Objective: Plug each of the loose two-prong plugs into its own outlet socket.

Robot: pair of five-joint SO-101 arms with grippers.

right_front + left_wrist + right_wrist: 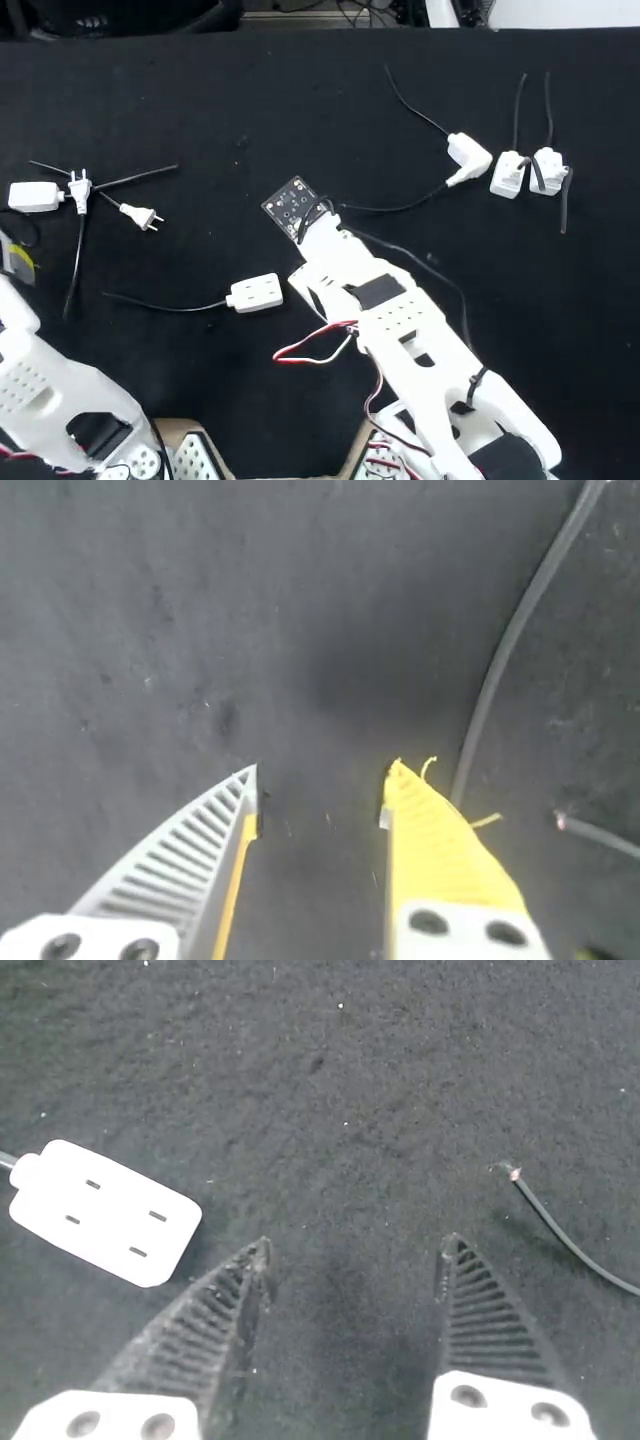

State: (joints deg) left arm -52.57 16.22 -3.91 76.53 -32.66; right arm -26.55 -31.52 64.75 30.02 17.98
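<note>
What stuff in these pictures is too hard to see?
- High view: the right gripper is hidden under its own wrist.
- High view: the two white connectors on the far right are too small to tell if they're joined.
- Left wrist view: the black cable runs off the edge and behind the yellow finger.

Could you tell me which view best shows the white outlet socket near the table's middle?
The right wrist view: the outlet socket lies close, its four slots plain. The high view shows it small, with its black cord.
</note>
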